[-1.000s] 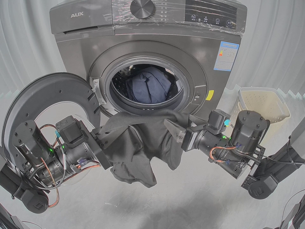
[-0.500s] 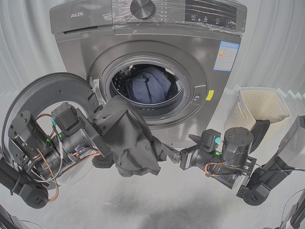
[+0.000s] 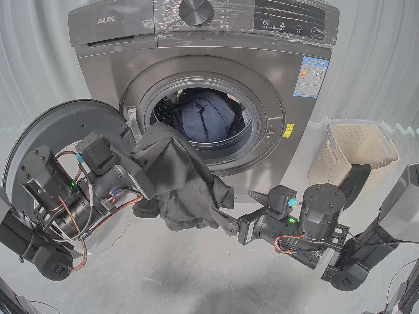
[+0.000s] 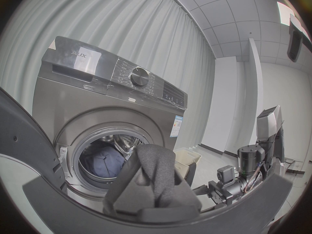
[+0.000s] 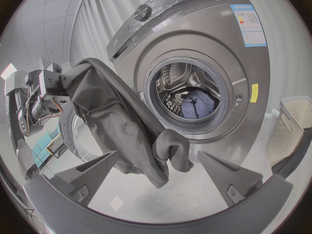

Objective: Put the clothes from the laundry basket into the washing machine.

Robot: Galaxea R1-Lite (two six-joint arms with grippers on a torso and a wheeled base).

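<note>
A silver brand logo is sitting on the drawer panel at the washer's upper left. Rows of tiny print are flanking the dial, too small to make out. White icons are showing on the dark display. A blue-bordered label with coloured bars and a square code is sticking to the front, its text reading as illegible. A yellow sticker is sitting beside the door opening

1. Left arm: black cylindrical joint housings, screw-ringed caps, looping orange and white cables, green light.
2. Right arm: matching black cylinders, orange cable loop, teal tab on boxy camera block.
</note>
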